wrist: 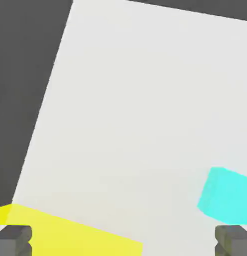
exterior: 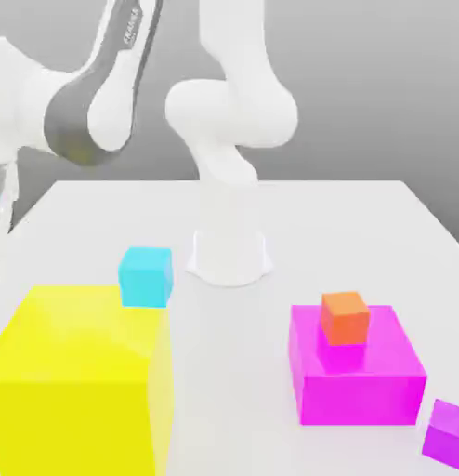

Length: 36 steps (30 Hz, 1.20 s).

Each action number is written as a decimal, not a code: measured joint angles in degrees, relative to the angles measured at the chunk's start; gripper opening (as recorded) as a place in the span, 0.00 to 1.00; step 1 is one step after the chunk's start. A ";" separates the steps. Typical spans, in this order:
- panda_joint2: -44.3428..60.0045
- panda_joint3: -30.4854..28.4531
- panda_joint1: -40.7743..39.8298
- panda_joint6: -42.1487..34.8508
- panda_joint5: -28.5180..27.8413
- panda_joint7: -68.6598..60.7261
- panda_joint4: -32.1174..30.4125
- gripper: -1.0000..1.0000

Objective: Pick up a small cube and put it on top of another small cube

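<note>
- Pale, smooth tabletop (exterior: 229, 372) spreads across the exterior view beneath a grey background (exterior: 345, 93); in the hand view its straight edges meet a dark grey area (wrist: 25, 90).
- White robot arm (exterior: 229, 112) rises from its round base at the far part of the tabletop, bends at the joints, and reaches out to the exterior view's left, with a dark grey band on the link there. The hand is high at that side, partly cut off by the picture edge.
- Yellow block (exterior: 75, 409), the biggest one, sits at the exterior view's left, near the camera.
- Magenta block (exterior: 359, 395), lower and wide, lies toward the exterior view's right.
- Gripper (wrist: 123, 241): its fingers are spread wide, one on each side of the hand view, with nothing pinched between them and neither seen touching a block or cube.
- Cyan cube (exterior: 146, 277) overlaps the far corner of the yellow block in the exterior view; in the hand view a pale gap separates the two. Whether they touch, I cannot tell.
- Orange cube (exterior: 345, 319) appears over the top face of the magenta block.
- Purple cube (exterior: 447, 434) is beside the magenta block, turned at an angle, at the exterior view's right edge.
</note>
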 joint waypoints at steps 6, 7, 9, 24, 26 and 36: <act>12.70 1.54 -4.29 7.73 7.53 -0.03 -0.64 0.50; 14.76 2.64 -5.21 9.36 8.49 -0.71 -0.26 0.50; 18.03 4.41 -6.71 11.98 9.85 -1.74 0.39 0.00; 6.65 0.99 -4.81 0.07 2.50 -1.04 0.12 0.00; 4.98 1.77 -4.60 -4.07 1.42 -4.73 1.89 0.00; -3.82 5.31 -0.26 -25.73 1.57 -27.59 11.04 0.00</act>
